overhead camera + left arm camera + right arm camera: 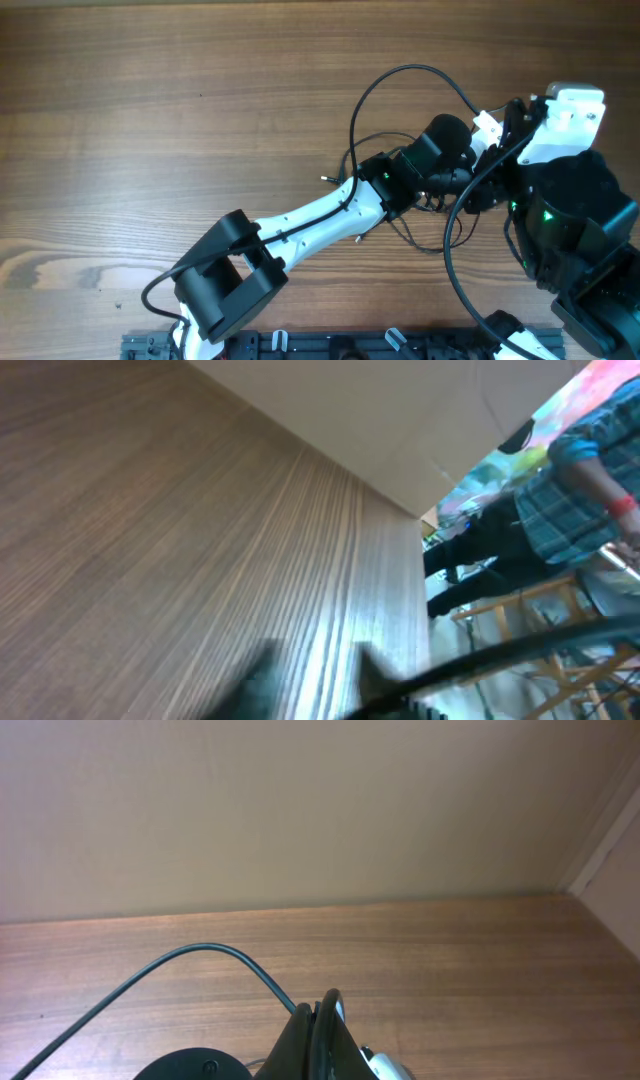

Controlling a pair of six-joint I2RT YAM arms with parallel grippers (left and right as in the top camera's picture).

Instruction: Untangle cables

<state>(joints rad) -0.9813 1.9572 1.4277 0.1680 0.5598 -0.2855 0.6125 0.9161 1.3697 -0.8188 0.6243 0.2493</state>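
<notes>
Room aplenty on table [150, 120] L side; cables [400, 69] bunch far R.

cables [410, 67] on table [150, 120] right of centre, left arm [310, 215] reaching over them, right arm [570, 200] just right

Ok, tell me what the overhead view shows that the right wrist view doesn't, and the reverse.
Only overhead: both arms, the left arm reaching across to meet the right arm.
Only right wrist: the beige wall behind the table, and the right gripper close up, fingers pressed together.
Both: the wooden table and the cable arcing up and running to the left gripper's camera mount.
</notes>
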